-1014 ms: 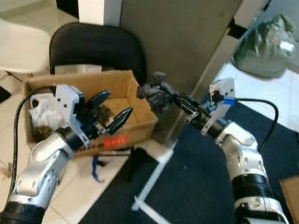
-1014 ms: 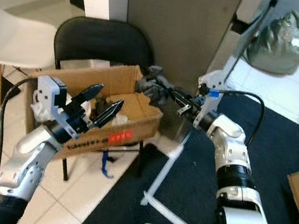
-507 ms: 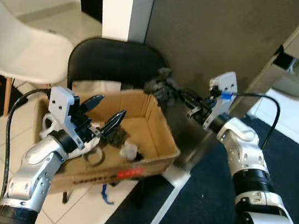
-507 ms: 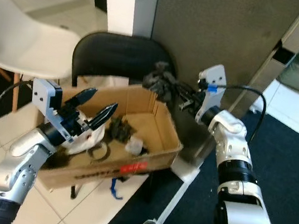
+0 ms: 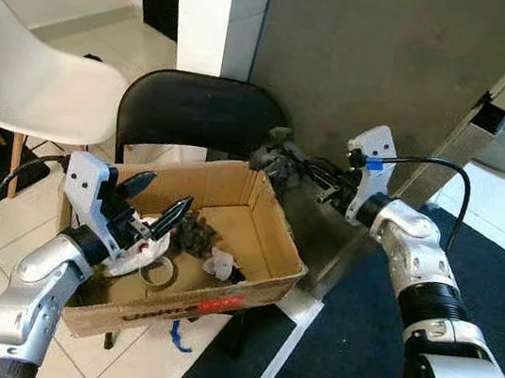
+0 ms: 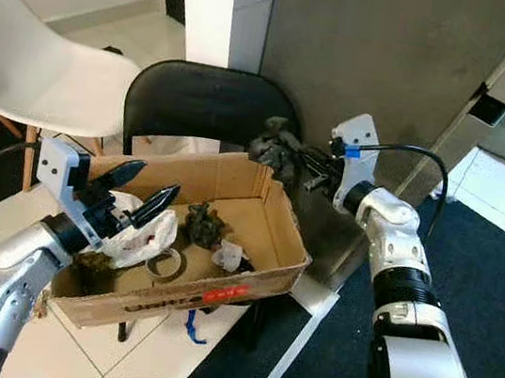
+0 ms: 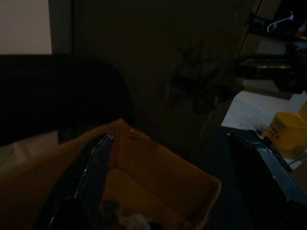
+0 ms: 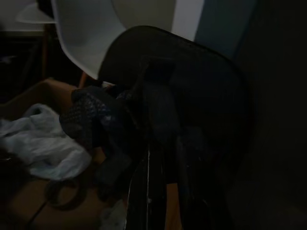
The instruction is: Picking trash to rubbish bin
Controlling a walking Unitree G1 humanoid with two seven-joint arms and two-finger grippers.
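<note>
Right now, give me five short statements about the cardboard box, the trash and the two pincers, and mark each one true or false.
1. The right pincer grips a dark crumpled wad of trash. True.
2. That wad already lies on the floor of the brown cardboard box. False: it is held above the box's far corner.
3. The left pincer is shut on a white plastic bag. False: its fingers are spread open, holding nothing, above the bag.
4. The box rests on a black chair. True.
5. A white chair stands at the robot's right. False: it is on the left.
</note>
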